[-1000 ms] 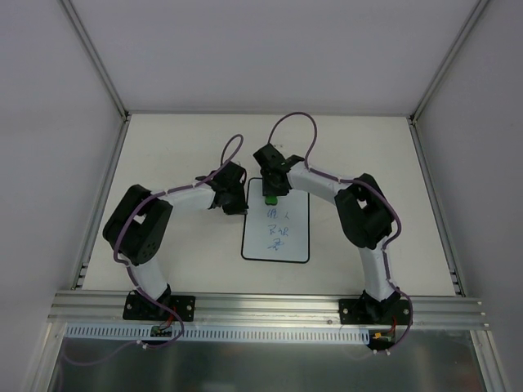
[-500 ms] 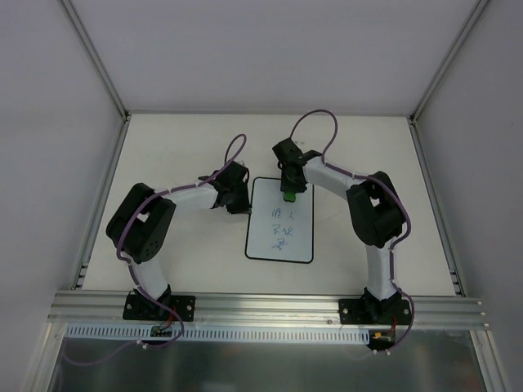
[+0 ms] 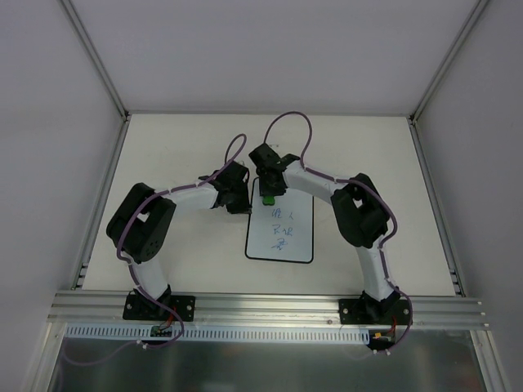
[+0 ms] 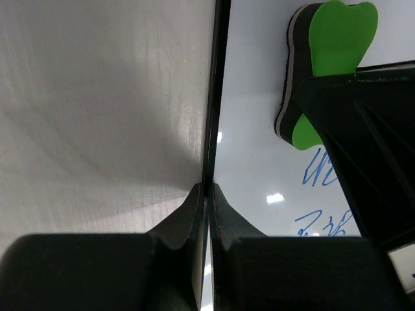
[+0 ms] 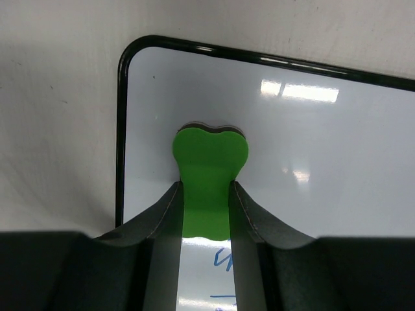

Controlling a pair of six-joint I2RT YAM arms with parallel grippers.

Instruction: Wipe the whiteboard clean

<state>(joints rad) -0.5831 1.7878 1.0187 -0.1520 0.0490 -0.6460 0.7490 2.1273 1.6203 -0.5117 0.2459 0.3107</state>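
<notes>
The whiteboard (image 3: 282,237) lies flat mid-table, with blue handwriting (image 3: 280,227) across its middle. My right gripper (image 3: 268,193) is shut on a green eraser (image 3: 267,198), pressed on the board's far left corner. In the right wrist view the eraser (image 5: 209,162) sits between the fingers (image 5: 206,189), on clean white surface (image 5: 324,155), with blue strokes (image 5: 224,261) just in front of it. My left gripper (image 3: 243,206) is at the board's left edge. In the left wrist view its jaws (image 4: 209,192) pinch the black border (image 4: 217,97); the eraser (image 4: 337,45) shows beyond.
The cream table (image 3: 163,147) is bounded by white walls on three sides, with metal frame posts (image 3: 94,57) at the corners. An aluminium rail (image 3: 270,304) carrying both arm bases runs along the near edge. Purple cables loop above each wrist.
The right gripper swept the eraser to the right across the board's top, then back to the top left corner. The board shifted slightly right early on. The left gripper kept its hold.
</notes>
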